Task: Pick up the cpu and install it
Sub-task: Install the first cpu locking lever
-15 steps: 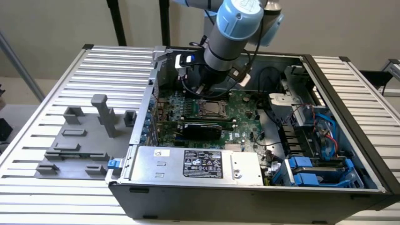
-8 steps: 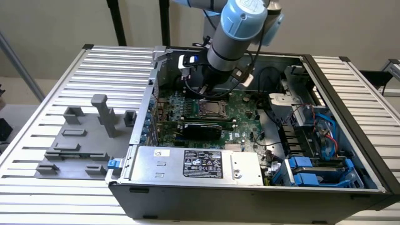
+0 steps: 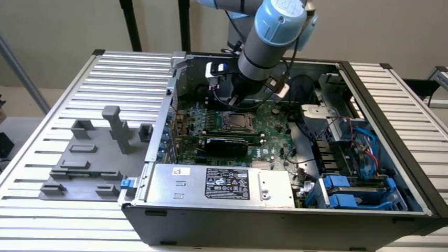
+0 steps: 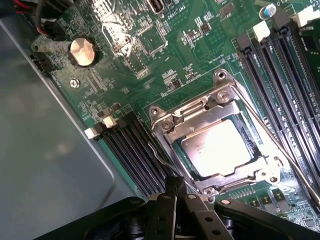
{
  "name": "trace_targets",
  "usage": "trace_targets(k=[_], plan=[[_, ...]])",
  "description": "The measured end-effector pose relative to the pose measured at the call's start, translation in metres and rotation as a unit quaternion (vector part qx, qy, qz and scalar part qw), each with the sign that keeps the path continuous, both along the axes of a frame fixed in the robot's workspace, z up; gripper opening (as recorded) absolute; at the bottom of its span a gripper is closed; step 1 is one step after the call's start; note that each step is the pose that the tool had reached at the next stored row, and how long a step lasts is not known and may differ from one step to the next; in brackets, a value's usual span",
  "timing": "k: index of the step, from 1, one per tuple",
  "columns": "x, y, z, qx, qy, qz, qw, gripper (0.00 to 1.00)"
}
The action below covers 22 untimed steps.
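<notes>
The cpu [image 4: 215,147], a pale silvery square, lies flat in the socket on the green motherboard [image 4: 150,65], with the metal socket frame [image 4: 200,117] closed around its edges. My gripper [image 4: 176,187] is shut with nothing between its fingers, and its tips hover just off the corner of the frame, beside the thin wire lever [image 4: 161,156]. In the exterior view the arm [image 3: 269,42] reaches down into the open computer case, with the gripper [image 3: 242,100] just above the socket [image 3: 236,122].
Black memory slots [image 4: 285,85] flank the socket on both sides. A round coin battery [image 4: 81,51] sits on the board near the grey case wall [image 4: 45,165]. A long black expansion card [image 3: 224,142], the power supply [image 3: 224,184] and blue drive bays [image 3: 350,191] fill the case. Grey fixtures [image 3: 91,157] stand on the table at the exterior view's left.
</notes>
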State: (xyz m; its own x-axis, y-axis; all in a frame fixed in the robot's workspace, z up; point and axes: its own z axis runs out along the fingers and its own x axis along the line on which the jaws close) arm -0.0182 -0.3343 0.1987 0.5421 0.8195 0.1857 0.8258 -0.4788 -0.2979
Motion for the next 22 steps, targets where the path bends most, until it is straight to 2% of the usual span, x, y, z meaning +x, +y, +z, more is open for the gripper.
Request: trace_targets(k=[14,22], plan=[[0.012,0.0003,-0.0033,-0.0078,0.0001,0.0,1.0,0.11],[0.009,0.0003,-0.0029,-0.0082,0.0001,0.0,1.0,0.11]])
